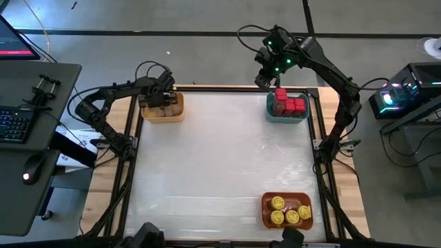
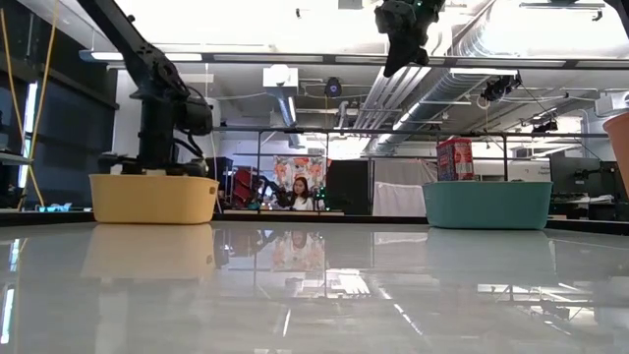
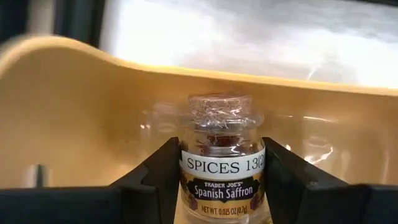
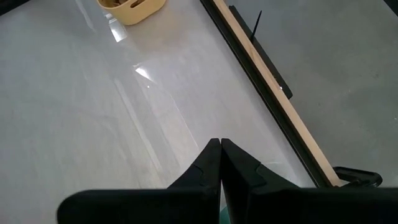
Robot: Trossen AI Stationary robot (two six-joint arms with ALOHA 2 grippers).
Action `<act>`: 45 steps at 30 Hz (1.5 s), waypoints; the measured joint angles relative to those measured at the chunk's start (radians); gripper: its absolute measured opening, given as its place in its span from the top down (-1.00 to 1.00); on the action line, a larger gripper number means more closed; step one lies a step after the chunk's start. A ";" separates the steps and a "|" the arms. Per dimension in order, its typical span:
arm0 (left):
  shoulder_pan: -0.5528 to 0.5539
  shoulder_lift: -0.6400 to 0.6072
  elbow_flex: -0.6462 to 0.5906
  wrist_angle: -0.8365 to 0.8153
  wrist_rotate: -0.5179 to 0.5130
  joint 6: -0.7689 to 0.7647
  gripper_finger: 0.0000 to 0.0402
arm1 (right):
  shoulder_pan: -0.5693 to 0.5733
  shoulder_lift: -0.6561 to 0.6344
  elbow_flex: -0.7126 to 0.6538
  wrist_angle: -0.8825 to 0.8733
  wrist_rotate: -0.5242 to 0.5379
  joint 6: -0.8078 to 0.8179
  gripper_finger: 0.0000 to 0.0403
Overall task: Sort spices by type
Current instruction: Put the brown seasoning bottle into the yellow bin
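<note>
My left gripper (image 1: pixel 164 98) is down in the yellow bin (image 1: pixel 162 110) at the table's far left, its fingers on either side of a small tan-brown saffron jar (image 3: pixel 222 158) with a cork top. My right gripper (image 4: pixel 220 144) is shut and empty, high above the teal bin (image 1: pixel 287 110) at the far right, which holds red tins (image 1: pixel 289 103). Yellow-lidded jars (image 1: pixel 289 212) sit in the orange bin (image 1: pixel 287 198) at the near right. My left gripper has the saffron jar's labelled body (image 3: pixel 186 167) between its two fingers, one finger (image 3: pixel 155 180) on each side. The jar stands upright inside the yellow bin. Whether its base rests on the bin floor does not show.
The yellow bin's far wall (image 3: pixel 124 93) curves close behind the jar. The white table top (image 1: pixel 220 151) lies bare between the three bins. A wooden rail (image 4: pixel 273 93) runs along the table's far edge. A person (image 2: pixel 296 193) sits in the room beyond the table.
</note>
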 joint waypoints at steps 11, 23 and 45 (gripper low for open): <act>-0.013 -0.217 0.000 0.123 -0.052 0.193 0.25 | 0.000 0.000 0.000 0.087 0.000 0.023 1.00; -0.351 -0.470 0.000 0.451 -0.024 0.400 0.25 | 0.000 0.000 0.000 0.196 -0.037 0.022 1.00; -0.887 0.165 0.000 1.220 -0.365 0.499 0.25 | 0.114 0.120 0.000 -0.010 -0.275 0.020 0.43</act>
